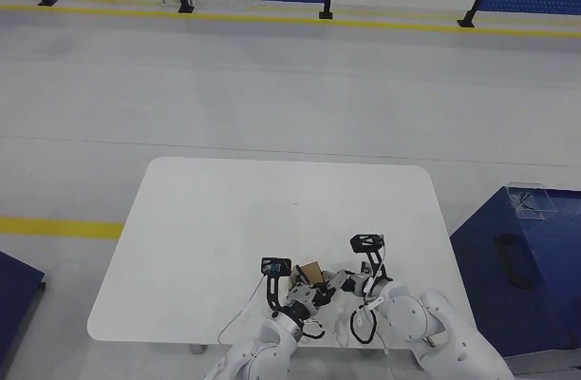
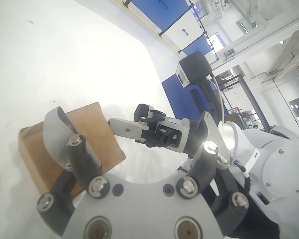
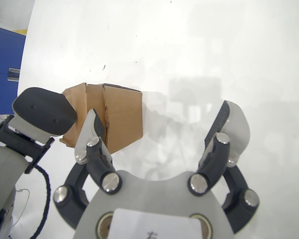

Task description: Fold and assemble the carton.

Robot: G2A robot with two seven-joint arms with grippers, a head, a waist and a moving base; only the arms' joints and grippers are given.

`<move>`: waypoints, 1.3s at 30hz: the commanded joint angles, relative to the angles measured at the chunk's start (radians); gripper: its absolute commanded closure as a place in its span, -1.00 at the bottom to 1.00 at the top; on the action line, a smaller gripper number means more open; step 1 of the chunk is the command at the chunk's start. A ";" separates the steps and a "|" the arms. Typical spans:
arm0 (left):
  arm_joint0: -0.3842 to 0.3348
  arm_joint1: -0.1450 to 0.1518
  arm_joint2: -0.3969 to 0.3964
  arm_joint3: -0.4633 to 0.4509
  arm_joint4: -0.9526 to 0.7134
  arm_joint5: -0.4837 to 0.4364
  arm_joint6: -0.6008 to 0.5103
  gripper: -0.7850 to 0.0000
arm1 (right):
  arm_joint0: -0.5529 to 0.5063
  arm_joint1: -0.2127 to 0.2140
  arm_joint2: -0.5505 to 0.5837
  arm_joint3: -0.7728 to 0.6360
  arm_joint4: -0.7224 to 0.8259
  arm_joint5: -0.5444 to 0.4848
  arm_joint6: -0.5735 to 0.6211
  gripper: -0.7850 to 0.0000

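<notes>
1. Both grippers are spread wide and neither has hold of anything. On the right gripper (image 3: 159, 115), one finger (image 3: 93, 125) leans against the side of the carton (image 3: 123, 115) and the other stands well off over bare table.
2. From the other side, the left gripper (image 1: 302, 290) is open too. One of its fingers (image 2: 57, 128) lies across the carton's top face, more a steadying touch than a grip.
3. That small brown cardboard carton sits on the white table (image 1: 224, 228), close to the edge nearest the robot, between the two grippers.
4. It looks partly formed to me. The body is boxed up, but the flaps at the end facing the left arm are ragged and not flush, and a rough crease runs down the face the right finger touches.
5. I'd say the step in hand is squaring the body and pressing the end flaps home, with one arm bracing while the other pushes.
6. Next, I'd expect the brace to hold firm so the light carton doesn't skate across the smooth tabletop. The pushing finger should meet the loose flap flat and press toward the brace.
7. With so little table between the carton and the near edge, any push wants to go away from that edge.
</notes>
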 commanded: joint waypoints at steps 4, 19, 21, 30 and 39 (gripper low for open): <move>0.002 -0.001 -0.002 0.001 0.001 -0.002 -0.004 -1.00 | 0.004 -0.005 -0.002 0.005 -0.004 0.000 0.007 -1.00; 0.011 -0.003 -0.014 0.001 0.010 0.002 -0.009 -1.00 | -0.006 -0.014 0.019 -0.013 0.006 -0.032 0.012 -1.00; 0.017 -0.002 -0.018 -0.006 0.013 0.001 -0.010 -1.00 | -0.008 -0.015 0.016 -0.011 -0.009 -0.031 0.015 -1.00; 0.030 -0.002 -0.027 -0.023 0.019 0.000 -0.013 -1.00 | 0.040 -0.036 -0.038 0.046 -0.039 0.013 0.026 -1.00; 0.064 0.008 -0.047 -0.093 0.057 -0.088 0.047 -1.00 | 0.026 -0.037 -0.011 0.004 -0.013 0.017 0.043 -1.00</move>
